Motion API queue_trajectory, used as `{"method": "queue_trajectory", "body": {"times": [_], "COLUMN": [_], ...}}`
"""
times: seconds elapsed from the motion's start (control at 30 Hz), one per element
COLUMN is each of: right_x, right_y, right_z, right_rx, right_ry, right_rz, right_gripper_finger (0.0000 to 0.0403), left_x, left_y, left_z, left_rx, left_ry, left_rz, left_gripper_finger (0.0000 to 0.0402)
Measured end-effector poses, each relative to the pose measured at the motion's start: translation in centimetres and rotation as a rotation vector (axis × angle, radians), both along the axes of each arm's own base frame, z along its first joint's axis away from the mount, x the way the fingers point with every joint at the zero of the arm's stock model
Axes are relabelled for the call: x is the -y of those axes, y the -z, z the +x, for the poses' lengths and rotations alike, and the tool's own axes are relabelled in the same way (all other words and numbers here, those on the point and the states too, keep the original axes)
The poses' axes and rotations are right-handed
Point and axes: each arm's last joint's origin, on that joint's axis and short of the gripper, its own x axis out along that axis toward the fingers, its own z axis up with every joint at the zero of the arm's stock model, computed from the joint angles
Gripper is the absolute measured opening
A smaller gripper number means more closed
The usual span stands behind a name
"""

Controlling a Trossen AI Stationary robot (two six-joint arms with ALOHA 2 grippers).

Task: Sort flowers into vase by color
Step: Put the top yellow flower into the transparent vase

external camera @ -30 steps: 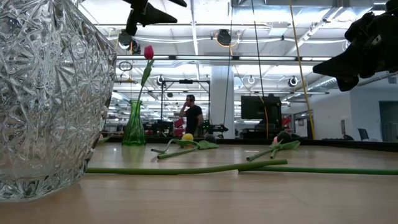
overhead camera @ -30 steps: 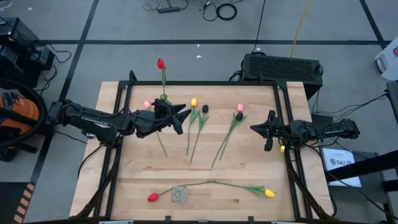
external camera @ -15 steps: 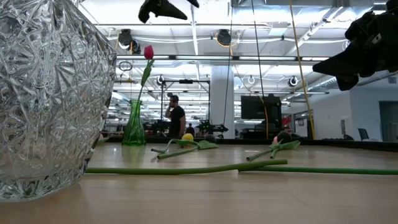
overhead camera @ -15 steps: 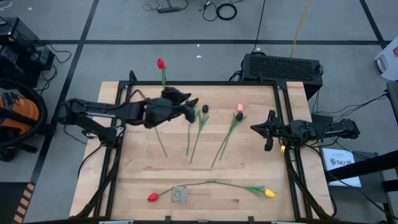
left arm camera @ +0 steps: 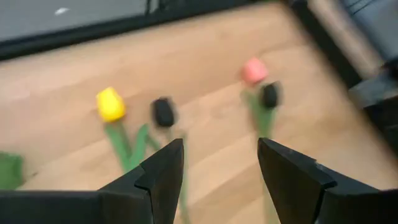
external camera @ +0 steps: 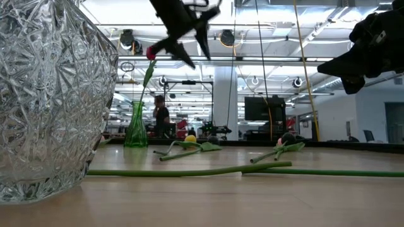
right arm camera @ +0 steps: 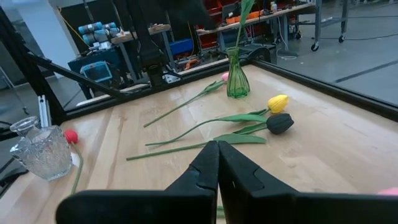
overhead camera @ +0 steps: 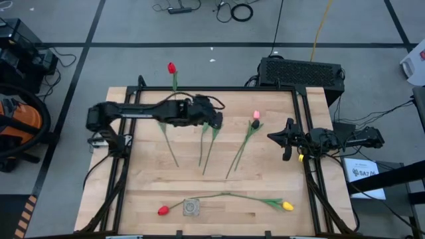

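Count the flowers on your worktop (overhead camera: 265, 179): one red tulip (overhead camera: 171, 68) stands in the green vase (external camera: 136, 128) at the far edge, and seven lie flat. Near the middle lie a yellow tulip (left arm camera: 111, 104) and a dark tulip (left arm camera: 163, 111) side by side, with a pink tulip (overhead camera: 256, 115) and another dark one (overhead camera: 254, 124) to their right. A lone green stem (overhead camera: 167, 141) lies left of them, its head hidden under the arm. At the near edge a red-headed flower (overhead camera: 163, 210) and a yellow-headed one (overhead camera: 287, 206) lie beside the crystal vase (external camera: 44, 94).

Your left gripper (overhead camera: 211, 117) hovers above the yellow and dark pair, jaws spread and empty, arm stretched across from the left edge. Your right gripper (overhead camera: 272, 138) waits above the right edge, jaws pressed together.
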Motion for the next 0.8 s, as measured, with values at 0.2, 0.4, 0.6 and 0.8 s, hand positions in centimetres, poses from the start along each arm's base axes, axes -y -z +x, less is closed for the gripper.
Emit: {"method": "queue_trajectory", "body": {"times": [0.2,0.4,0.6,0.8], "right_x": [0.0,0.0,0.0,0.0], "right_y": [0.0,0.0,0.0,0.0], "right_z": [0.0,0.0,0.0,0.0], "right_rx": [0.0,0.0,-0.001,-0.001], "right_ry": [0.0,-0.002,-0.003,-0.003], "right_rz": [0.0,0.001,0.001,0.001], "right_gripper_finger": [0.0,0.0,0.0,0.0], "left_x": [-0.9,-1.4,-1.5,-1.9], "left_y": [4.6,9.6,13.0,14.7], "left_z": [1.9,1.8,2.6,2.8], "left_rx": [-0.123,-0.353,-0.434,-0.467], "left_ry": [-0.011,-0.1,-0.086,-0.099], "left_rz": [-0.081,-0.276,-0.352,-0.369], "left_gripper_finger": [0.0212,0.0212,0.0212,0.0212]}}
